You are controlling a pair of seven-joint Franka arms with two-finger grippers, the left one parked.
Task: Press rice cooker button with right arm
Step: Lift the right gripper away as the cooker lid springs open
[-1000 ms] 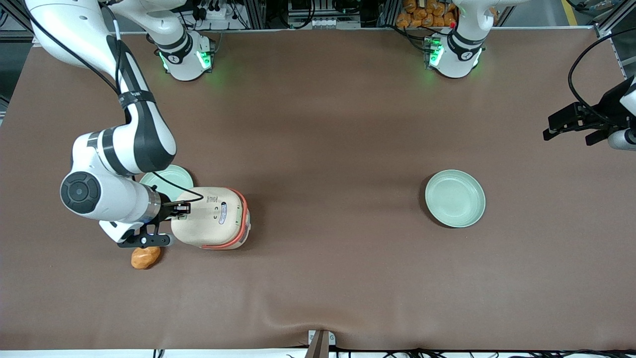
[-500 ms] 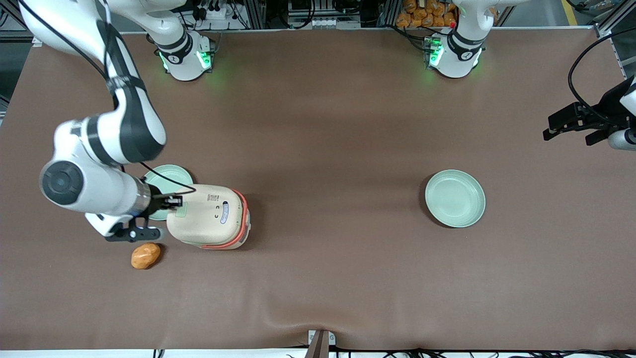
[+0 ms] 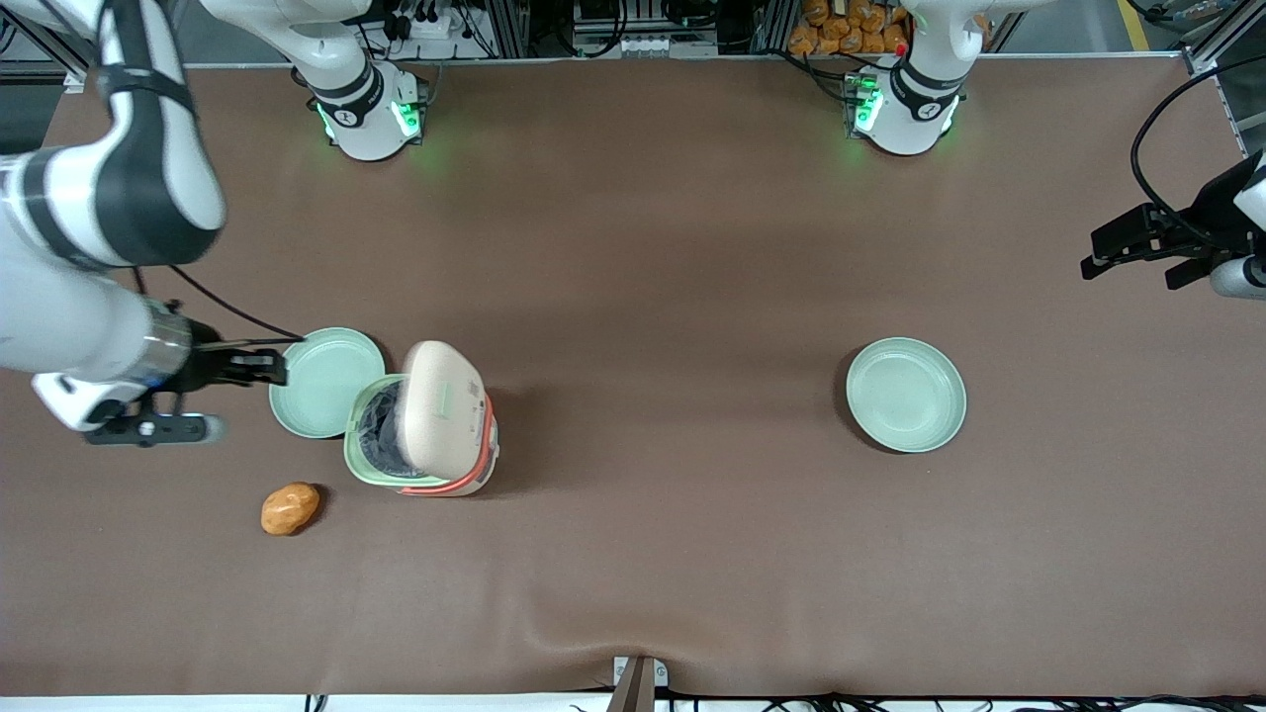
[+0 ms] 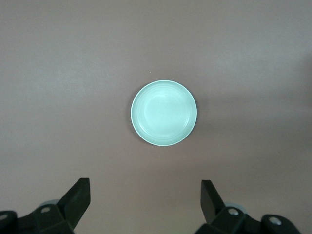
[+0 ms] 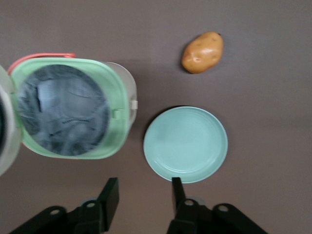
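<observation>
The rice cooker [image 3: 475, 465] stands with its cream lid [image 3: 440, 405] swung up, showing the pale green rim [image 5: 117, 97] and dark inner pot [image 5: 63, 109]. I cannot make out the button on the raised lid. The right arm [image 3: 109, 198] reaches in from the working arm's end of the table. Its gripper [image 3: 275, 366] is open and empty, hovering at the edge of a pale green plate [image 3: 326, 381], apart from the cooker. In the right wrist view the gripper [image 5: 143, 191] sits just off the plate [image 5: 185, 144] with the open cooker beside it.
An orange-brown potato [image 3: 290, 507] lies on the brown table [image 3: 643, 297] nearer the front camera than the plate; it also shows in the right wrist view [image 5: 203, 51]. A second pale green plate [image 3: 905, 394] lies toward the parked arm's end.
The gripper has pulled away from the cooker's lid toward the working arm's end of the table. The lid, shut before, has sprung up and the pot now shows.
</observation>
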